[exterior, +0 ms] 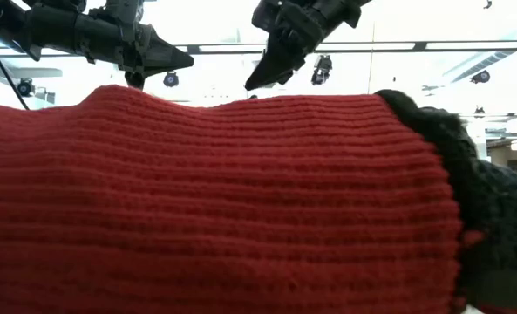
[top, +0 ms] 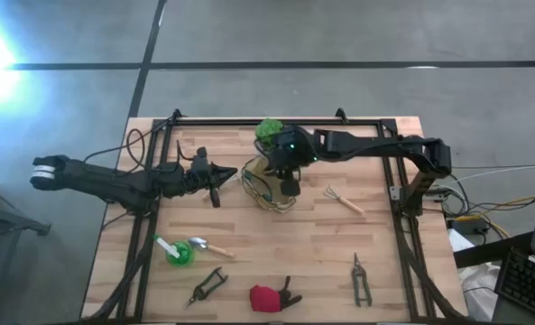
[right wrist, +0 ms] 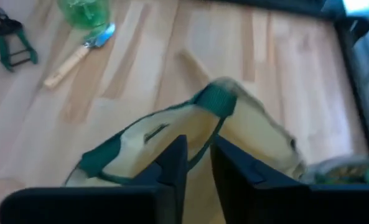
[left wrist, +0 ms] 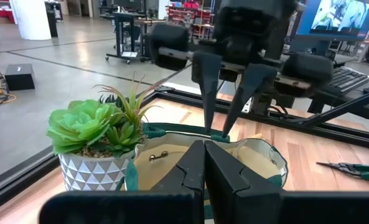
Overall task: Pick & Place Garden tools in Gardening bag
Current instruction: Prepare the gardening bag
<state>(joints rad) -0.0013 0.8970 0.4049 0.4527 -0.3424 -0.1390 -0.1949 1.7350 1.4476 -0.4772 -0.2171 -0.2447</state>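
I am hovering my right tool over the soft tan fabric gardening bag with dark green trim, fingers slightly spread around its green handle loop. My left tool, pressed together, is waiting just beside the bag. To open the mouth well, I should lift the loop gently, keeping the bag upright on the wooden surface.

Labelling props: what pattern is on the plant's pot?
White pot with grey triangles; left wrist view.
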